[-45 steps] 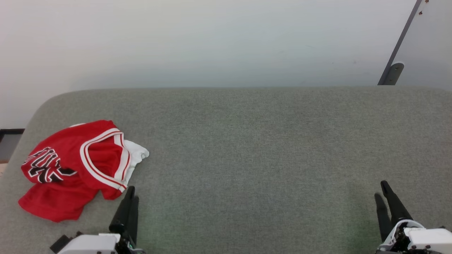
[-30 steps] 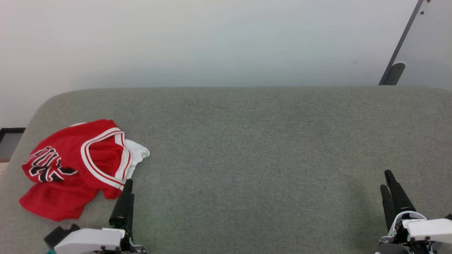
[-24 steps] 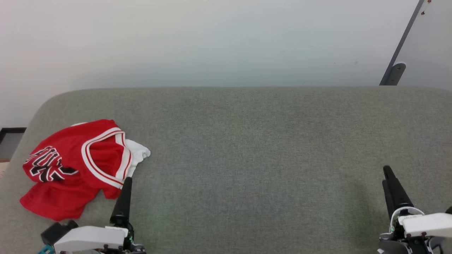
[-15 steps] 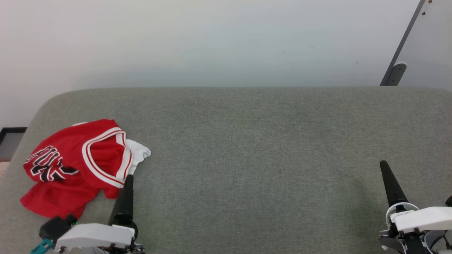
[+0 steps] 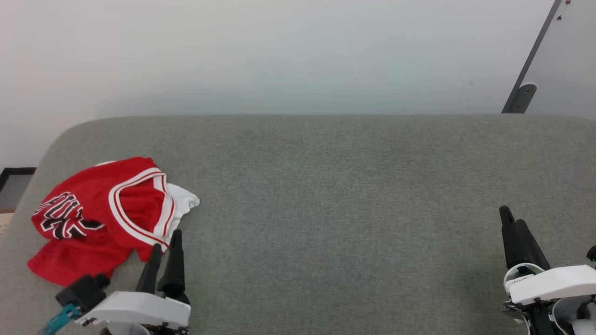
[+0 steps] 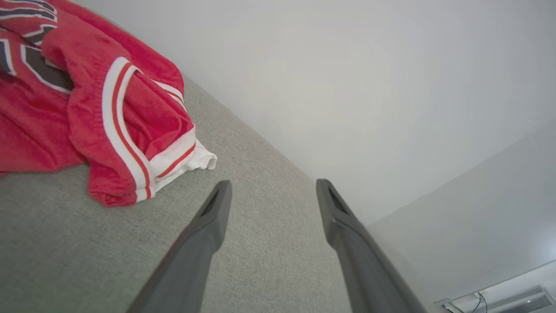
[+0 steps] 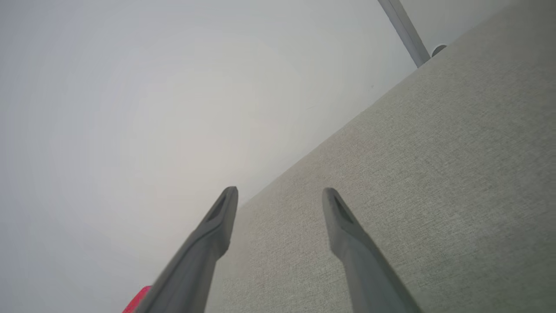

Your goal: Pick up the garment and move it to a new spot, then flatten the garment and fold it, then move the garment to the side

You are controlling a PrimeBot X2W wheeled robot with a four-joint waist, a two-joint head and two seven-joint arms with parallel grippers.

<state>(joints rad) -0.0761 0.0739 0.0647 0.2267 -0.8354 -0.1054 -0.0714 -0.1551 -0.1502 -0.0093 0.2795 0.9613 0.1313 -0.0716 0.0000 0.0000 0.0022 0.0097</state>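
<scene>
Red garment [image 5: 93, 218] crumpled, lettering [image 5: 63, 221] seemingly half folded under

Red sleeveless basketball jersey [image 5: 93, 223]: white-and-red striped trim, white inner side, black white-outlined lettering; woven fabric surface [image 5: 326, 186]: speckled grey-green; wall [image 5: 279, 56]: plain off-white; left gripper [image 5: 166, 239], right gripper [image 5: 511, 215]: dark fingers, white housings

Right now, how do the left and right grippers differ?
The left gripper sits beside the red jersey, the right gripper far across the grey cushion. The left fingers point past its hem; the right ones face bare fabric. Both are open and empty.
</scene>
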